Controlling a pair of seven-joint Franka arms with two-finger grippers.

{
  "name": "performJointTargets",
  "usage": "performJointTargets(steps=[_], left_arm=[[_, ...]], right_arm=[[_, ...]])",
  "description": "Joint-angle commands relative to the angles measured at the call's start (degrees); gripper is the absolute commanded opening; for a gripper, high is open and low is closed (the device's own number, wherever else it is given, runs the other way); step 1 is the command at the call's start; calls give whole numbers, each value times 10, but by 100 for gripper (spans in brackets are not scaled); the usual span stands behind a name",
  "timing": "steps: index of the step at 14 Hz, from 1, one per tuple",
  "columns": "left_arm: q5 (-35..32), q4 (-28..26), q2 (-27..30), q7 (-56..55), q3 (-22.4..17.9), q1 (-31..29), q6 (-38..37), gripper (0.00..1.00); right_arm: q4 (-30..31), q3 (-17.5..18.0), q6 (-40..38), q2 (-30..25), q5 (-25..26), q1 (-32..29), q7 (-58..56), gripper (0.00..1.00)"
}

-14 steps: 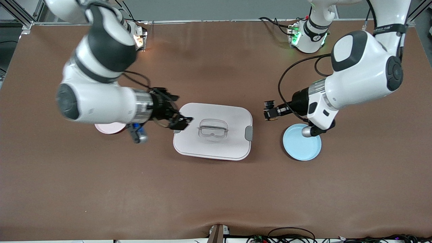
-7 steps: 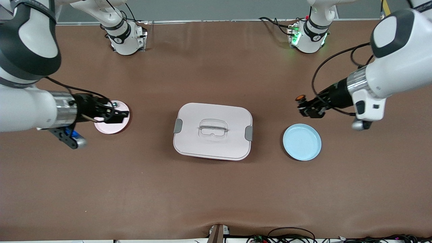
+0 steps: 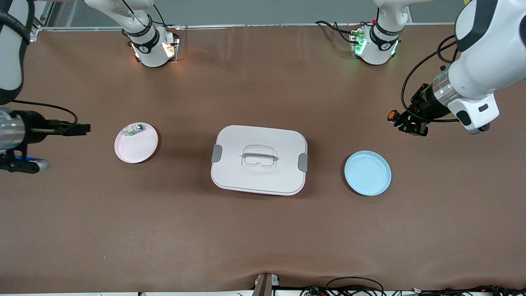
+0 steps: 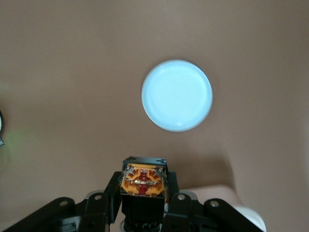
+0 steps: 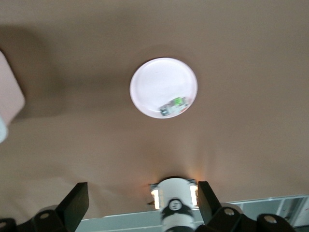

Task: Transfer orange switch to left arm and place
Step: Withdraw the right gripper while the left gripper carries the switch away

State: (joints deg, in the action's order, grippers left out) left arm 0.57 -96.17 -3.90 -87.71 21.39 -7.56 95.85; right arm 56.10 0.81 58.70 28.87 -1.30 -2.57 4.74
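Note:
The orange switch (image 3: 393, 116) is a small black block with an orange face, held in my left gripper (image 3: 403, 121), which is shut on it above bare table at the left arm's end, apart from the box (image 3: 259, 159). In the left wrist view the switch (image 4: 143, 180) sits between the black fingers (image 4: 181, 205). My right gripper (image 3: 80, 128) is open and empty over bare table at the right arm's end. Its fingertips (image 5: 77, 200) stand wide apart in the right wrist view. The white lidded box lies in the middle of the table.
A blue plate (image 3: 367, 172) lies empty between the box and the left arm's end, also in the left wrist view (image 4: 176, 95). A pink plate (image 3: 136, 144) near the right arm's end holds a pale whitish-green part (image 3: 134, 130), also in the right wrist view (image 5: 173, 106).
Both arms have drawn away from the box toward their own ends of the table. The left gripper carried the switch with it past the blue plate. The right gripper left the pink plate.

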Motion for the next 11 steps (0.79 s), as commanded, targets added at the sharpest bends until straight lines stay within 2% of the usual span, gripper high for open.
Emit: performJointTargets(steps=[1, 5, 8, 11], left_arm=[[-42, -59, 10, -54, 1, -4, 53, 0], [-49, -132, 9, -79, 2, -27, 143, 0], [-90, -183, 1, -122, 3, -27, 207, 0], [-130, -207, -29, -177, 6, -23, 251, 0]], right_arm=[[9, 10, -3, -8, 36, -27, -69, 100], [9, 9, -1, -9, 77, -31, -105, 100], [9, 9, -3, -10, 82, -31, -104, 100], [9, 10, -9, -10, 79, -46, -104, 100]])
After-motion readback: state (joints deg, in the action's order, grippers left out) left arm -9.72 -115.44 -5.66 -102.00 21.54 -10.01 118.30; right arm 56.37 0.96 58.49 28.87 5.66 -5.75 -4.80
